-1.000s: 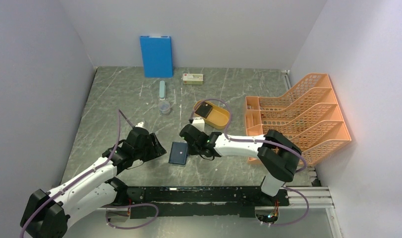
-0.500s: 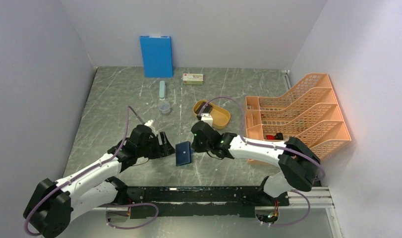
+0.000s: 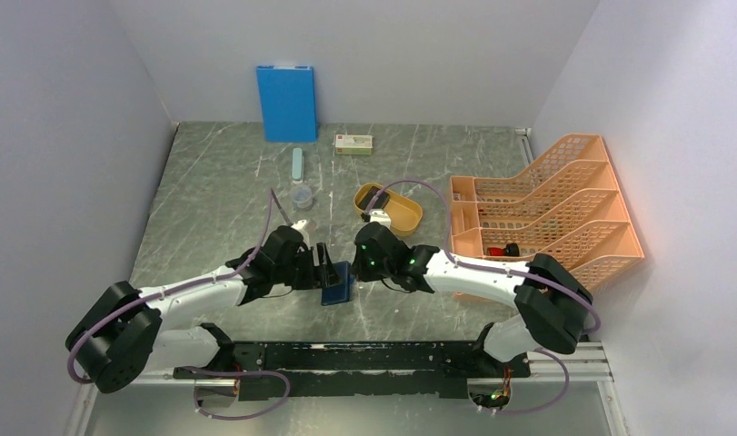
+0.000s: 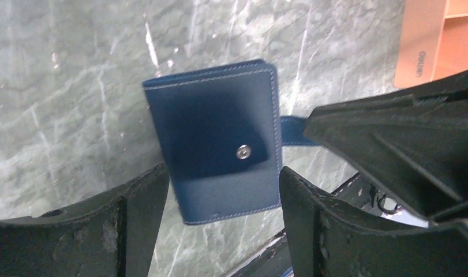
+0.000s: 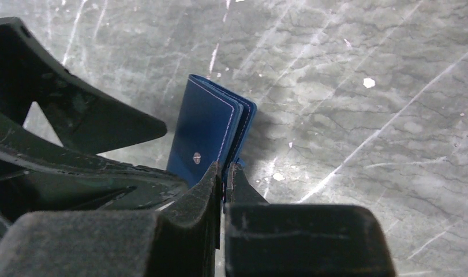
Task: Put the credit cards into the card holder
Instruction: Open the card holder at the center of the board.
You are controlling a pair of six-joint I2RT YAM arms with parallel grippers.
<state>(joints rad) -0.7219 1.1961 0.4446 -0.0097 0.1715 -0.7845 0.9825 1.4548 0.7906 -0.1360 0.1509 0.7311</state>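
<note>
**Right gripper pinching the holder's tab, left gripper spread around it**

The right gripper (image 5: 224, 168) is pinching the snap tab (image 4: 291, 130) of the card holder (image 4: 220, 144), its fingers pressed together on the strap. The left gripper (image 4: 223, 180) is bracketing the holder with its fingers spread wide, one on either side of its lower end. Whether they are touching it cannot be told. The holder is sitting folded shut over the near middle of the table (image 3: 210, 200), between the two wrists, with the yellow tray (image 3: 405, 216) just beyond to the far right.
</note>
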